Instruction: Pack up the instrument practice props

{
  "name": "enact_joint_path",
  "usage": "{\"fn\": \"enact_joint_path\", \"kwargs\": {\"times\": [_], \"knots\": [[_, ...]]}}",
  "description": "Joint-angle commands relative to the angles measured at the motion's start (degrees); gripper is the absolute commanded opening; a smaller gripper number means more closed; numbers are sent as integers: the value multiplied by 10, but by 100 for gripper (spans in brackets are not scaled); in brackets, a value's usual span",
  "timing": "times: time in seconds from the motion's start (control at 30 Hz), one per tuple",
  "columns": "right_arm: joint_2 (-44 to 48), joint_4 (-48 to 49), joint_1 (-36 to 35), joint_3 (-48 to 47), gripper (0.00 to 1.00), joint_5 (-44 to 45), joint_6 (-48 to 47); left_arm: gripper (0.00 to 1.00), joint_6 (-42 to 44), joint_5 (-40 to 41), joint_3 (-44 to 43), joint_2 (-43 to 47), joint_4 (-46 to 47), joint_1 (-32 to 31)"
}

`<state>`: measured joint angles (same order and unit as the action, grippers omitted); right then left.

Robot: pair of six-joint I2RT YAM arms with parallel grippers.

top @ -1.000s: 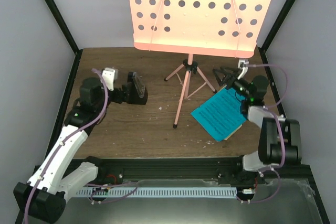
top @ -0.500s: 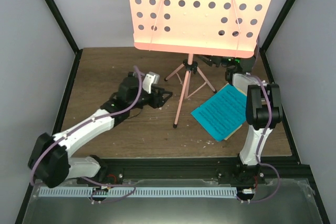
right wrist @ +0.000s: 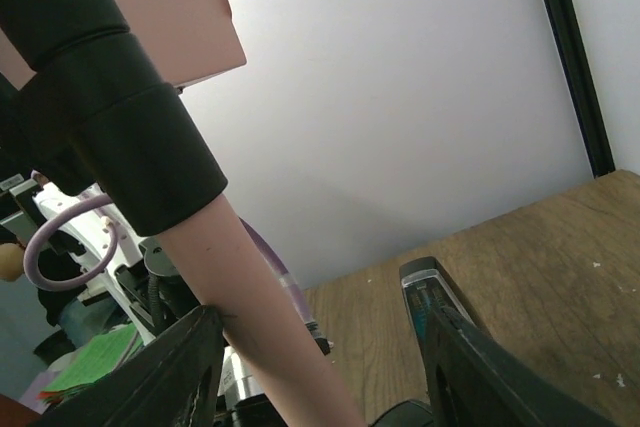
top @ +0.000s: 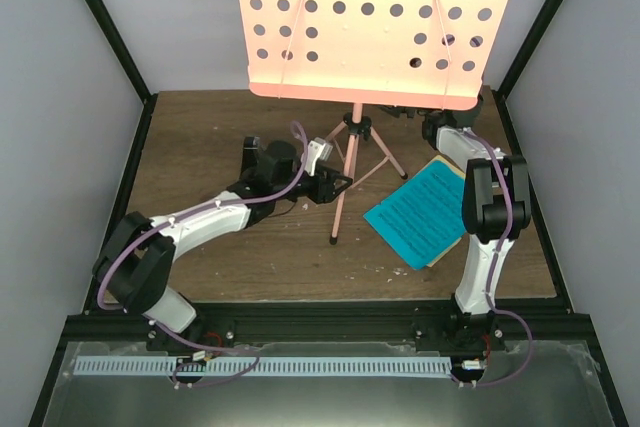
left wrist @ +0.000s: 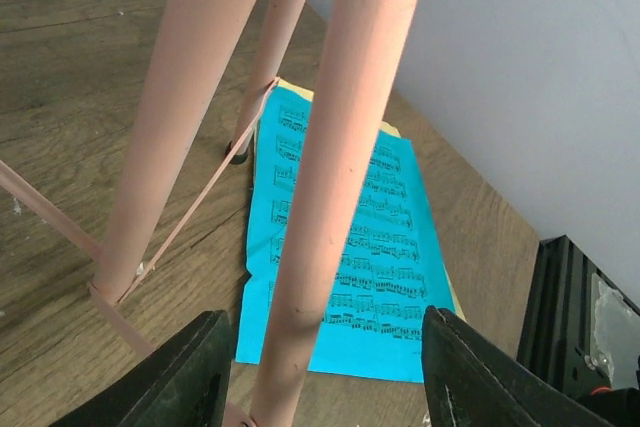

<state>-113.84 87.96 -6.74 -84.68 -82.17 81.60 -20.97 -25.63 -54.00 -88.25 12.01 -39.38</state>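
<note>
I have the music stand (top: 365, 17) upright at 12 o'clock on the table (top: 220, 117), its perforated desk filling the top of the overhead view; the tripod hub sits under it and the front leg (top: 342, 192) runs down toward 6 o'clock. My left gripper (left wrist: 323, 319) is at that leg from the 9 o'clock side; in the wrist view its fingers (left wrist: 190, 372) are spread wide with the pink leg passing between them, released and gripping nothing that I can see. My right gripper (right wrist: 312, 297) reaches in from 3 o'clock under the desk's lower edge; its fingers (right wrist: 445, 347) are likewise apart, either side of the pink post (right wrist: 260, 327) just below a black collar (right wrist: 110, 117), and I cannot tell whether either finger touches the tube. The blue sheet (top: 420, 212) lies flat at 4 o'clock, just beside the right-hand tripod foot, with a yellow sheet (top: 450, 247) peeking from beneath its edge.
</note>
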Motion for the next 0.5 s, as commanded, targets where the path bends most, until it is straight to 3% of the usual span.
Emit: {"fn": "enact_joint_path", "kwargs": {"times": [0.0, 0.47], "knots": [[-6, 122, -11, -26, 56, -9, 36, 54, 11, 3, -27, -15, 25, -2], [-7, 169, -25, -67, 59, -12, 92, 40, 30, 37, -35, -32, 4, -4]]}}
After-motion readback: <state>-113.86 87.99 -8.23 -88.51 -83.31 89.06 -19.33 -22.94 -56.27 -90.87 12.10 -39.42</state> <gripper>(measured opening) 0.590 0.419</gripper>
